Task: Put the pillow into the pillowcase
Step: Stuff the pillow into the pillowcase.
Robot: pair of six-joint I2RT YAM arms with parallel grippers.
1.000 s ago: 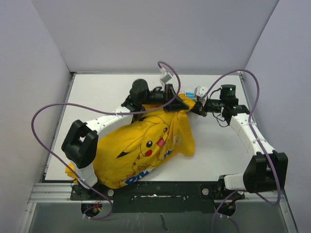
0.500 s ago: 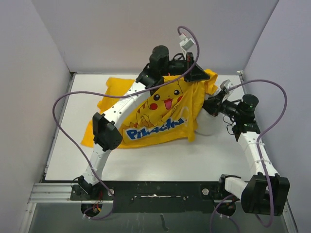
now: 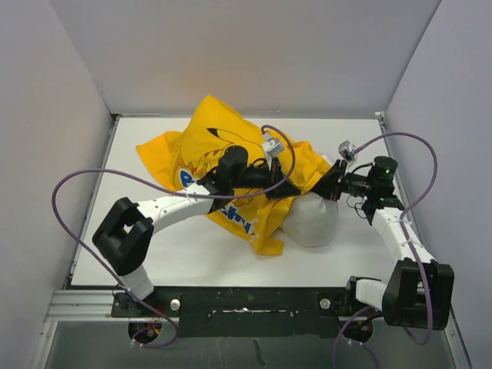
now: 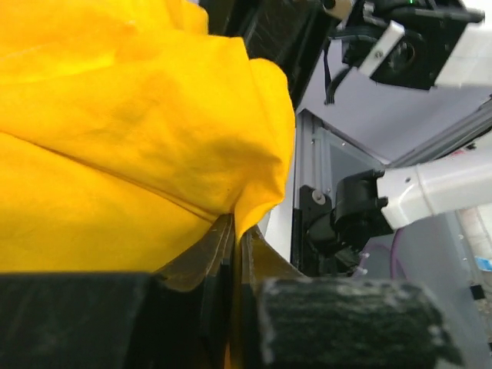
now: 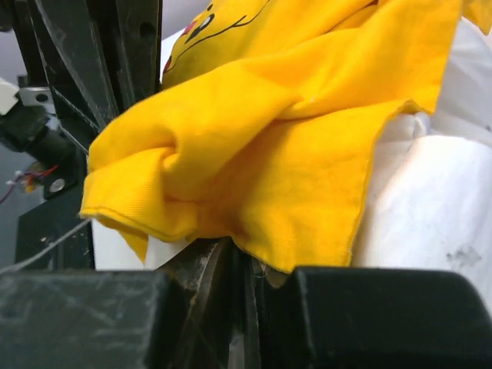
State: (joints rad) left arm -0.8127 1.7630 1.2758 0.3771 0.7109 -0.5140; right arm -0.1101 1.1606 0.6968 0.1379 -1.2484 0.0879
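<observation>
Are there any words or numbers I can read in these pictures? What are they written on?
On the yellow pillowcase: blue white-edged letters, crumpled and folded over, too broken up to read.
Nothing else in any view carries words, labels or numbers that can be read.

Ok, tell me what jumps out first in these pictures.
The bright yellow pillowcase catches the eye first, heaped across the middle and back of the table. The white pillow bulges out from under its right edge, only partly covered. The left gripper and the right gripper each pinch the yellow cloth close to that spot.
</observation>
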